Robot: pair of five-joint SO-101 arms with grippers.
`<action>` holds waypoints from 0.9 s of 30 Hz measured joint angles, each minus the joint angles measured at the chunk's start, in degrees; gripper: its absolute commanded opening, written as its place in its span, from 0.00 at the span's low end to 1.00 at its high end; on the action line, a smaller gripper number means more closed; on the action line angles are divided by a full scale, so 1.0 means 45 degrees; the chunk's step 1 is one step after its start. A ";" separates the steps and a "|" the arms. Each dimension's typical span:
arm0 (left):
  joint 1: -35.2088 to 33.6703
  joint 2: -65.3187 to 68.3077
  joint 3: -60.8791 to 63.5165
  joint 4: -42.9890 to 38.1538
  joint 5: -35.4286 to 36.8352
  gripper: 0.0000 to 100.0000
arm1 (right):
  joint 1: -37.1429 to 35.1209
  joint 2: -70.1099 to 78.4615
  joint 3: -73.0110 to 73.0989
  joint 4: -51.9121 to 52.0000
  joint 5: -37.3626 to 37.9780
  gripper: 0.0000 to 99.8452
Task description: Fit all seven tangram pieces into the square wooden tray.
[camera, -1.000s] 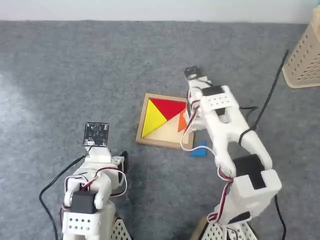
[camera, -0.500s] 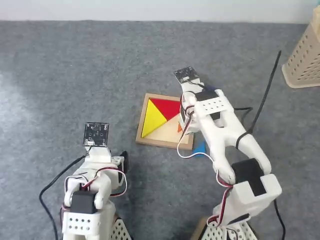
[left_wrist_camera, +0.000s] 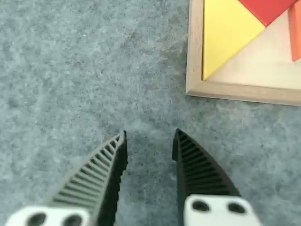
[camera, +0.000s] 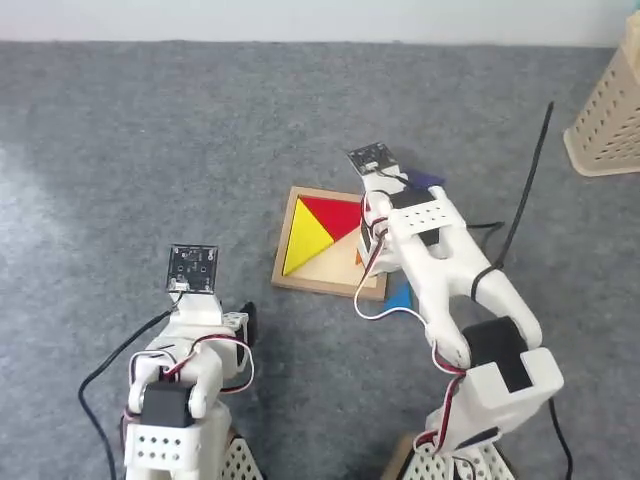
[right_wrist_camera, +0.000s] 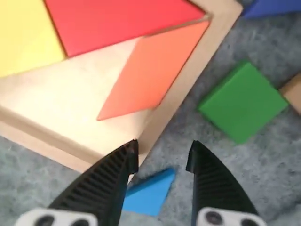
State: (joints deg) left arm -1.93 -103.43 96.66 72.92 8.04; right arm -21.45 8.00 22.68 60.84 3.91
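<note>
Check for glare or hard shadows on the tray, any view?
High view: tray evenly lit, no glare, though the right arm covers its right edge. Left wrist view: yellow piece glare-free; a faint soft shadow on the carpet by the left gripper. Right wrist view: orange piece and the tray show no hot spots or hard shadows.

You had a yellow triangle (right_wrist_camera: 23, 33), a red triangle (right_wrist_camera: 117, 21), an orange parallelogram (right_wrist_camera: 153, 70), a green square (right_wrist_camera: 242, 101), a light blue triangle (right_wrist_camera: 148, 190), a pale wooden tray (right_wrist_camera: 175, 87) and mottled grey cloth (right_wrist_camera: 263, 165).
</note>
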 measured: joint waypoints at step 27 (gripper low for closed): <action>0.0000 0.0000 0.0000 0.0000 0.0000 0.15 | 0.1875 0.1817 -0.2188 -0.0801 -0.0938 0.07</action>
State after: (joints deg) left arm -1.93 -103.43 96.66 72.92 8.04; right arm -13.01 16.18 12.84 57.23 -0.31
